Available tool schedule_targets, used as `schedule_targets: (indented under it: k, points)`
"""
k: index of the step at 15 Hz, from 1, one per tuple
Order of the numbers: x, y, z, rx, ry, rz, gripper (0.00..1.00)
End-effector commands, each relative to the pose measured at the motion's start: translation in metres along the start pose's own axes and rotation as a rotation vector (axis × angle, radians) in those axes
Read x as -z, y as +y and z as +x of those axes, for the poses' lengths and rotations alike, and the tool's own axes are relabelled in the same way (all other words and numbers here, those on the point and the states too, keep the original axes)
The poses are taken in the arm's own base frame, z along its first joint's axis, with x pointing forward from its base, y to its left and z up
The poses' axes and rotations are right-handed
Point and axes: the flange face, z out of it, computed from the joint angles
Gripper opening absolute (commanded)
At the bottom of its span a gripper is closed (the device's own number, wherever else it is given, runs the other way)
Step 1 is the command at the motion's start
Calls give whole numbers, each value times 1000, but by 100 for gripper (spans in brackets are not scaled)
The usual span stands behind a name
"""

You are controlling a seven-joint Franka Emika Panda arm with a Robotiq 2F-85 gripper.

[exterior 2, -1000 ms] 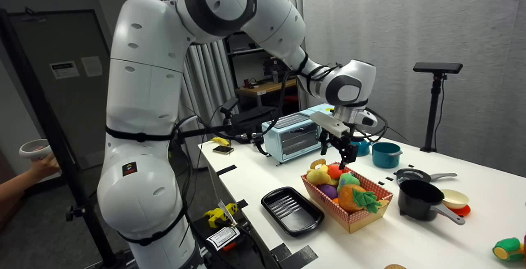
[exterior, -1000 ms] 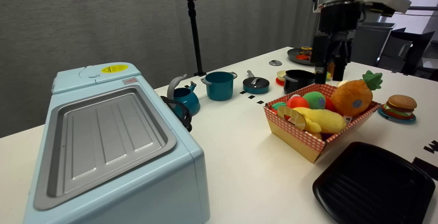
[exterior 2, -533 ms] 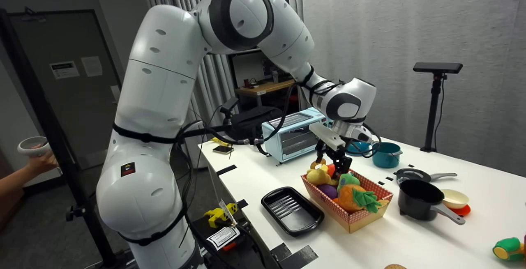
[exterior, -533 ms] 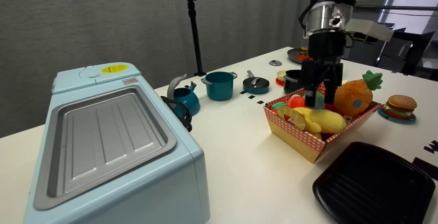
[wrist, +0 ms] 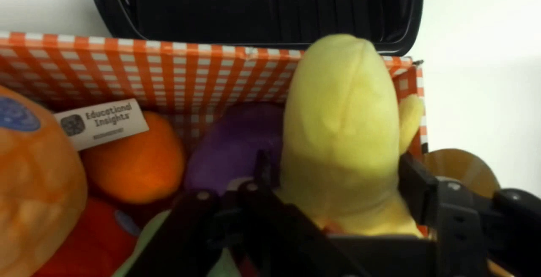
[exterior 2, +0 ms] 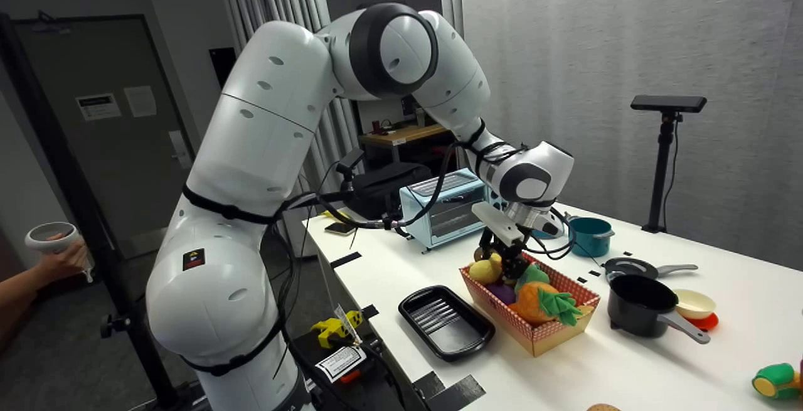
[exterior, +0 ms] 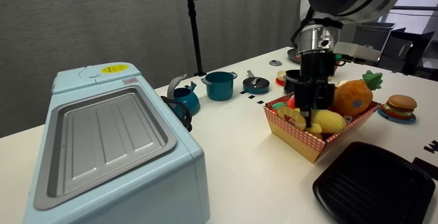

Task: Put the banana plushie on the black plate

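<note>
I find the banana plushie (wrist: 342, 108) in the checkered basket (exterior: 294, 140), pincer (wrist: 337, 171) spread astride it; grip, lift and transfer to the black plate (exterior: 374, 186) appear outstanding.

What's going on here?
A robot arm has its open claw straddling the banana plushie in the wrist view; it doesn't look gripped yet. The plushie lies in the checkered basket. It's meant for the black plate, which sits beside the basket; that part isn't done. At the edge of an exterior view, a hand holds a white controller.
</note>
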Motion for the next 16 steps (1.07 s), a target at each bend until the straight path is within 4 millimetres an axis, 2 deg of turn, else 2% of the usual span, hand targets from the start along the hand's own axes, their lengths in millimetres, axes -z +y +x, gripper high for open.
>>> schedule_targets:
  k: [1, 4, 7, 9, 10, 16]
  points:
    - [5, 13, 8, -29, 9, 41, 42]
    - [22, 10, -2, -40, 32, 38, 21]
    - [46, -7, -19, -49, 45, 64, 1]
    - [66, -20, -34, -55, 57, 73, 0]
    - [78, -25, -41, -57, 70, 70, 3]
    - [142, -37, -80, -83, 144, 41, 3]
